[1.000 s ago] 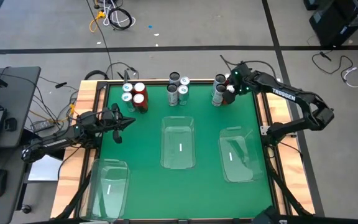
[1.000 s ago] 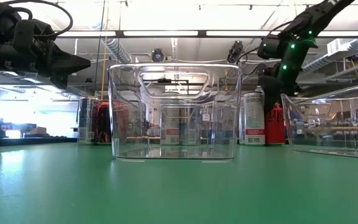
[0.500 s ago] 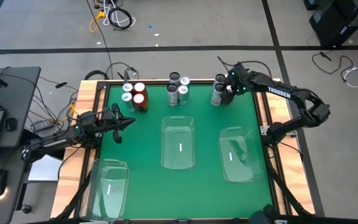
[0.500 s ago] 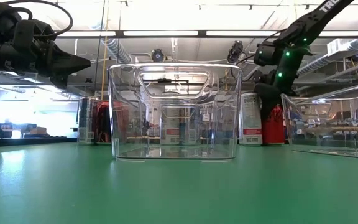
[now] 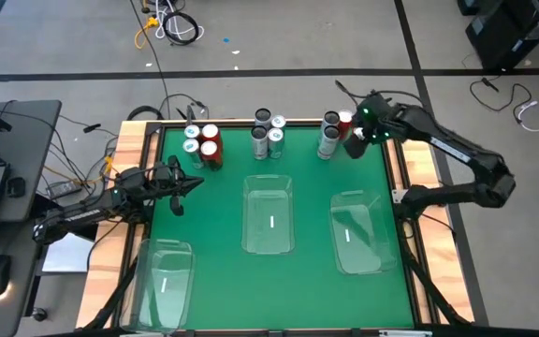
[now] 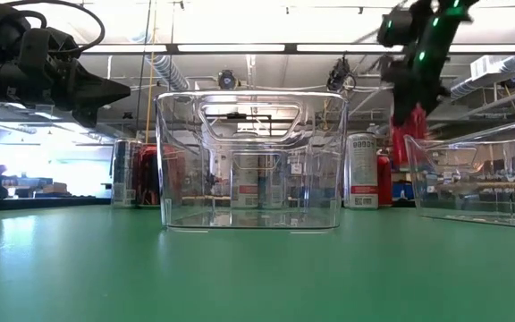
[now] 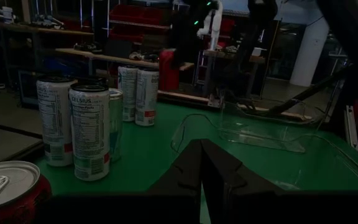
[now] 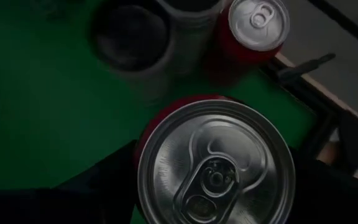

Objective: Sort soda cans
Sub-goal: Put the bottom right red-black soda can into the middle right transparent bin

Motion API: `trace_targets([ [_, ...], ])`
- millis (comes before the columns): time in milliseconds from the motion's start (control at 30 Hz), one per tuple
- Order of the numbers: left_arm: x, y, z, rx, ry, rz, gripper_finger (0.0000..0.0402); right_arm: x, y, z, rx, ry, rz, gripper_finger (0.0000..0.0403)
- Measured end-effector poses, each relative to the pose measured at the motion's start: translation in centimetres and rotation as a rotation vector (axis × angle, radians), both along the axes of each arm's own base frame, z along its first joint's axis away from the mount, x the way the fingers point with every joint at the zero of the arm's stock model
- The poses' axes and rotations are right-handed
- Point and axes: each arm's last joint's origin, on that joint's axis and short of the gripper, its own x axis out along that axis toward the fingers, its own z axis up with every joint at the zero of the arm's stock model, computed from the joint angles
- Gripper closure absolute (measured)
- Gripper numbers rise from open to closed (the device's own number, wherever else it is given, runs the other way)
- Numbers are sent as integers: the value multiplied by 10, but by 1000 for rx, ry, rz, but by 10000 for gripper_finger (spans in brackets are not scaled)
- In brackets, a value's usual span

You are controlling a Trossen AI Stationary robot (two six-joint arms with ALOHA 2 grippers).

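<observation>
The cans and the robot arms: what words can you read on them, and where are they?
"CELSIUS" stands at the top of the label on the nearest silver can, seen in the left wrist view.
The small print below it on that can and on the can next to it is too small to read.
The label on the white can in the low view is too blurred to read.
No arm lettering can be read now.
</observation>
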Motion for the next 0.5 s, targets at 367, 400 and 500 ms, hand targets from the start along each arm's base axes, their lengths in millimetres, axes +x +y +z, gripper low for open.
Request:
trace_targets([
  [367,0,0,0,0,0,0,390,-27,90,51,73,-77,-52,112],
  [400,0,0,0,0,0,0,390,-29,96,51,92,-67,-54,112],
  [500,0,0,0,0,0,0,390,-31,113,51,114,-74,-57,112],
])
